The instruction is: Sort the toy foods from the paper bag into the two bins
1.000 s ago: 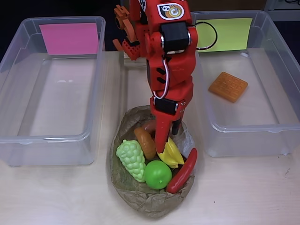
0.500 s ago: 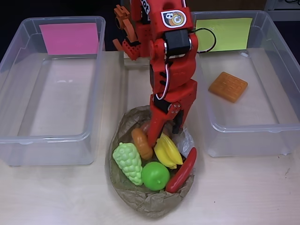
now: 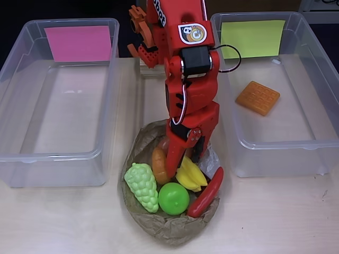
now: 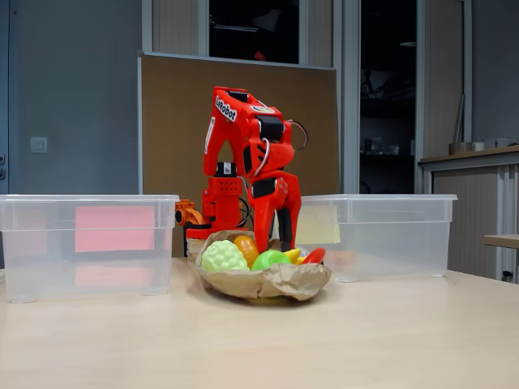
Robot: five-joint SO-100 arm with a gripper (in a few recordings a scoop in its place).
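Observation:
The crumpled brown paper bag [image 3: 159, 228] [image 4: 276, 284] lies at the front centre. It holds light green grapes [image 3: 142, 185] [image 4: 222, 257], a green apple [image 3: 174, 198] [image 4: 269, 259], yellow bananas [image 3: 192, 175], a red chili [image 3: 206, 193] [image 4: 314, 254] and an orange-brown bread roll [image 3: 159, 164] [image 4: 246, 245]. My red gripper [image 3: 184, 157] [image 4: 272, 235] points down into the bag, open, with one finger against the roll and the other behind the bananas. An orange waffle [image 3: 258, 97] lies in the right bin [image 3: 275, 143] with the yellow-green card. The left bin [image 3: 63, 153] has a pink card.
The arm's base [image 3: 151, 50] stands between the bins at the back of the table. Bare tabletop [image 3: 275, 217] lies on both sides of the bag in front of the bins. A brown board [image 4: 174, 121] stands behind the table.
The gripper has shifted left and lower into the bag with its jaws about as far apart as before. The roll, grapes and apple have been nudged leftward.

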